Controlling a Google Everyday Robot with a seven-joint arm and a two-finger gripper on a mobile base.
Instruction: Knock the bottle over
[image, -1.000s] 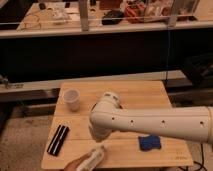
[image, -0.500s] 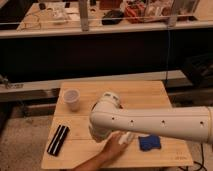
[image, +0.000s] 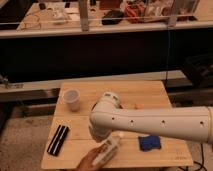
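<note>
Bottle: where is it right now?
In the camera view the bottle lies tilted at the table's front edge, between the black case and blue object, under the arm; a person's hand is at its lower end.

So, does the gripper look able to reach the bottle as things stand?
Probably yes. The arm is close above the bottle, which leans over in a person's hand at the front edge of the table. Nothing stands between them; the cup is far behind. Whether they touch, I cannot tell.
</note>
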